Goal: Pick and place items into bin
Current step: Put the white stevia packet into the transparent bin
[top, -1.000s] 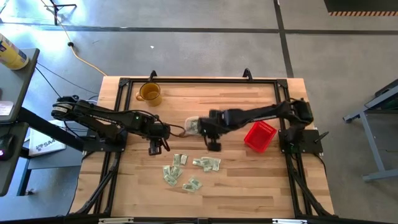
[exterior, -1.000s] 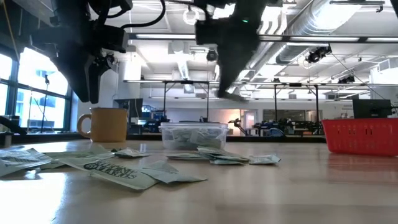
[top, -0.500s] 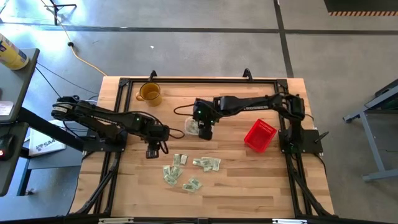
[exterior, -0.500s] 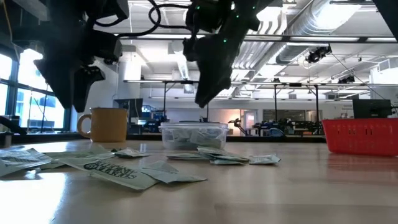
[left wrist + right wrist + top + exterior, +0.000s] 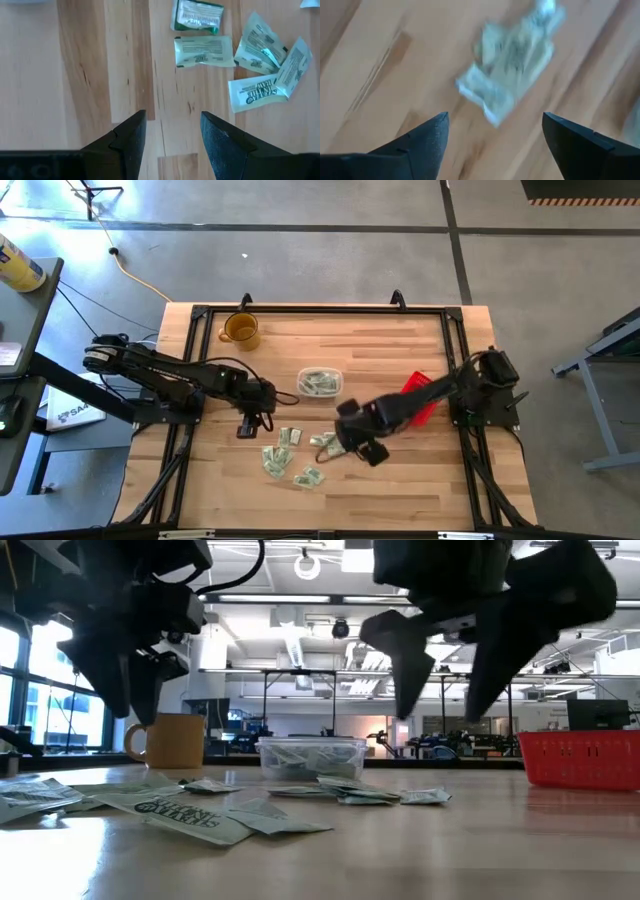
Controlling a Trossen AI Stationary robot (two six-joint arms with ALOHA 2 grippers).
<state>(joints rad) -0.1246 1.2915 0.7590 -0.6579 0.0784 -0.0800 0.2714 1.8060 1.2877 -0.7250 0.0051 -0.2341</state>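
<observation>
Several pale green and white packets lie flat on the wooden table near its front middle; in the low view these packets lie in the foreground. The clear bin stands behind them with packets inside. My right gripper hangs open above the rightmost packets, clear of them; the low view shows it well above the table. My left gripper hangs open to the left of the pile, over bare wood, with packets ahead of its fingers.
An amber mug stands at the far left of the table. A red mesh basket sits at the right, partly under my right arm. A black frame runs around the table's edge. Bare wood lies near the front edge.
My right gripper went over the bin, then swung toward the table's near edge and now hangs above the loose packets. Its fingers have opened wide on the way.
</observation>
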